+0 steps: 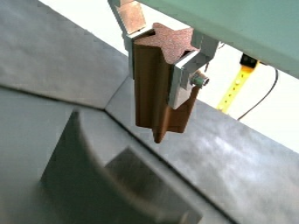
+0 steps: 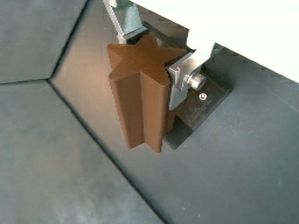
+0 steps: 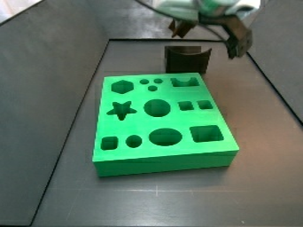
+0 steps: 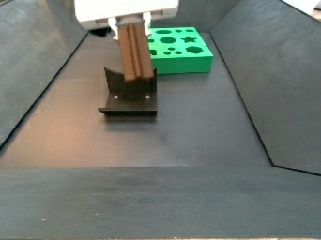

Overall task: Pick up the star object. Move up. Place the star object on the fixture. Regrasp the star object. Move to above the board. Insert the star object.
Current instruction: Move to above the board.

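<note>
Star object [image 2: 140, 96] comes first: it is a long brown wooden piece with a star-shaped end, and it is held at a tilt in the gripper [image 2: 158, 52]. In both wrist views the flat silver fingers [image 1: 187, 77] are pinching the star object near its top end, one on each side. Its lower end points down at the dark floor.

In a side view the gripper [image 4: 126, 26] holds the star object [image 4: 133, 54] right over the fixture [image 4: 128, 97]. The bottom tip of the piece looks level with the fixture's upright back, and I cannot tell if it is still touching. The fixture is the small dark bracket, and the board [image 4: 181, 50] lies just behind it. In another side view the fixture [image 3: 186, 58] stands just past the far edge of the green board [image 3: 161, 124], with the gripper above it at the top of the picture.

My guess is that the step in hand is lifting the star object away from the fixture. To do it well, the arm should lift the piece clear of the fixture and keep a firm hold on it. The piece should come out of the fixture's corner without catching on the back. The fingers should stay shut while the piece is in the air. If it is let go too early, it could fall.
</note>
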